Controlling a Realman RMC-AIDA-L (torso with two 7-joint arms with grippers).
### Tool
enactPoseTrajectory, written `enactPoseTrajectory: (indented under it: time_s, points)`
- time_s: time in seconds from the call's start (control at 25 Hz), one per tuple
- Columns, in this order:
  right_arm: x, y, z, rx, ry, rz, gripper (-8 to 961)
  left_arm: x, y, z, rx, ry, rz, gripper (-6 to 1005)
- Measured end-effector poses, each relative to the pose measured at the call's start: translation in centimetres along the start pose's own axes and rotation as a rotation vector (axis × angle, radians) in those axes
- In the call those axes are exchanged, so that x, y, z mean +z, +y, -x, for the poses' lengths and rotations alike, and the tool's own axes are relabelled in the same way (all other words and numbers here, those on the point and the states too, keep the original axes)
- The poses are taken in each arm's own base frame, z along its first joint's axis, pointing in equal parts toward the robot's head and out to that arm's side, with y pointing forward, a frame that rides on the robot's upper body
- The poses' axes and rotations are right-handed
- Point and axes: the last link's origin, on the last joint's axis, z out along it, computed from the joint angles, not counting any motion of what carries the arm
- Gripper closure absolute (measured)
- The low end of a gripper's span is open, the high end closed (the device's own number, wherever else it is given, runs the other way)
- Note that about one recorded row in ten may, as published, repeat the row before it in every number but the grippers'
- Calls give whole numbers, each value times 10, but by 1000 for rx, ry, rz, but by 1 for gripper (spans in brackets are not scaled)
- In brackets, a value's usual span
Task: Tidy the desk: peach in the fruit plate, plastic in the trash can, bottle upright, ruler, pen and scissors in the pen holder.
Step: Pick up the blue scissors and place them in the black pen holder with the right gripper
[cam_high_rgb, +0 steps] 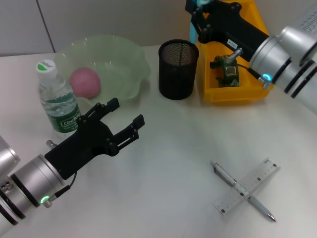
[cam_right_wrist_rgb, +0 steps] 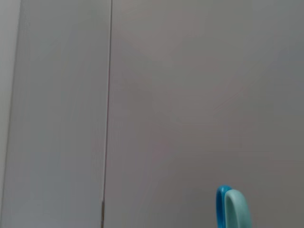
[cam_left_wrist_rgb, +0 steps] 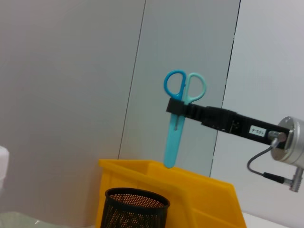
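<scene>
- My right gripper [cam_left_wrist_rgb: 183, 108] hangs high over the yellow bin [cam_high_rgb: 247, 84], jaws clamped on the scissors [cam_left_wrist_rgb: 176, 118] — only the left wrist view shows them whole, blades pointing down.
- Head view: left gripper [cam_high_rgb: 124, 121] hovers over the surface [cam_high_rgb: 168, 168], jaws apart, just beside the upright bottle [cam_high_rgb: 58, 99].
- Peach [cam_high_rgb: 85, 82] lies in the fruit plate [cam_high_rgb: 124, 57]; pen holder [cam_high_rgb: 178, 67] stands beside the bin.
- Ruler [cam_high_rgb: 247, 187] lies across the pen [cam_high_rgb: 241, 190].

I see my left gripper [cam_high_rgb: 123, 118] low and forward, fingers spread; my right gripper [cam_left_wrist_rgb: 178, 108] is raised high, fingers clamped.
</scene>
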Motion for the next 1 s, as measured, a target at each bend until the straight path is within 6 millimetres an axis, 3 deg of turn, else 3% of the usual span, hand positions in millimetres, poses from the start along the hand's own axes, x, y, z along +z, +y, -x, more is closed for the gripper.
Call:
enactPoseTrajectory:
  time_s: [0.72,1.0]
  points:
    - [34,11,-22,28,212,-36,862,-4,-1,0,-15,6,3,189]
    - [35,13,-25,45,227,-39,788,-6,-1,0,-13,3,6,188]
